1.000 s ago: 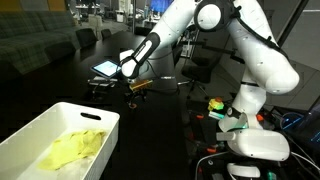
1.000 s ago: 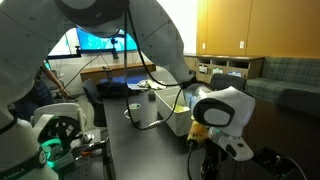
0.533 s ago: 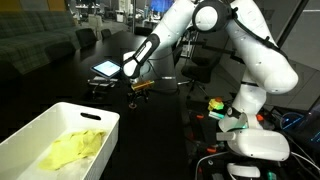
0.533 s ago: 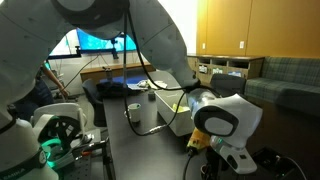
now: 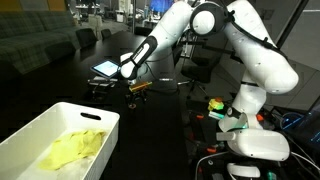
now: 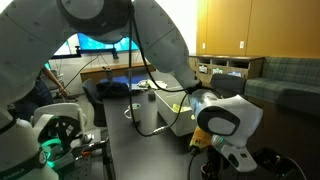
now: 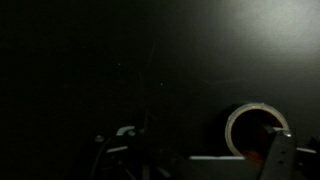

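1. Compared with a second ago, the arm has hardly moved; the end effector has only dipped slightly.
2. The end effector point(image 5: 128, 73) has barely narrowed from its widest. Its fingers stand well apart and hold nothing.
3. The things on the table lie where they lay before; none has shifted.
4. The end effector hangs just above the roll of tape, not touching it, with the lit tablet point(image 5: 104, 68) just to its left.
5. The roll of tape sits farther back on the table, well apart from the white bin point(image 5: 90, 110) at the near left.
6. In the wrist view the scene is very dark. The roll of tape point(image 7: 230, 125) shows at the lower right, lying flat, with a grey finger of the end effector just below and to the right of it.
7. Counted: one roll of tape.
8. One lit tablet lies flat on the table.
9. One white bin holds one crumpled yellow cloth point(image 5: 75, 150) that lies along its bottom.
10. One robot arm reaches in from the right.
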Motion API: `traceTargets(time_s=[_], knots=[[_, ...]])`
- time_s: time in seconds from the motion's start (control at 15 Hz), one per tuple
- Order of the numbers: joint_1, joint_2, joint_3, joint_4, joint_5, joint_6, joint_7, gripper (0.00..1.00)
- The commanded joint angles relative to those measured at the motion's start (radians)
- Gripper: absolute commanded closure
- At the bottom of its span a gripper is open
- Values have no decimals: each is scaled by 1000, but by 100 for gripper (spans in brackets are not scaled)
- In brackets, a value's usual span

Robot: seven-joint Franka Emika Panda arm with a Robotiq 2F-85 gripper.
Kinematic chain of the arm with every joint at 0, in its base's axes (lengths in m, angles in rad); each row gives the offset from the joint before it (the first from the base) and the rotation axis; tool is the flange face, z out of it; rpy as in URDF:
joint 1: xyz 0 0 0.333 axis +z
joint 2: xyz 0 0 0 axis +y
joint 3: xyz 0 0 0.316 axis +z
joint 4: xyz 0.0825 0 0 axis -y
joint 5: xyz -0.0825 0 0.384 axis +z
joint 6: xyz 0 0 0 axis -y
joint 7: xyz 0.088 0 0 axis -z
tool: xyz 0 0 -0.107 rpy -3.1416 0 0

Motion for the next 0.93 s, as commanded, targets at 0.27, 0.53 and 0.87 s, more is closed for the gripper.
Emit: traceTargets(time_s=[0.27, 0.53, 0.87], knots=[[15, 10, -4, 41, -2, -25, 7, 66], [16, 6, -3, 36, 0, -17, 2, 87], [18, -7, -4, 22, -5, -17, -5, 87]])
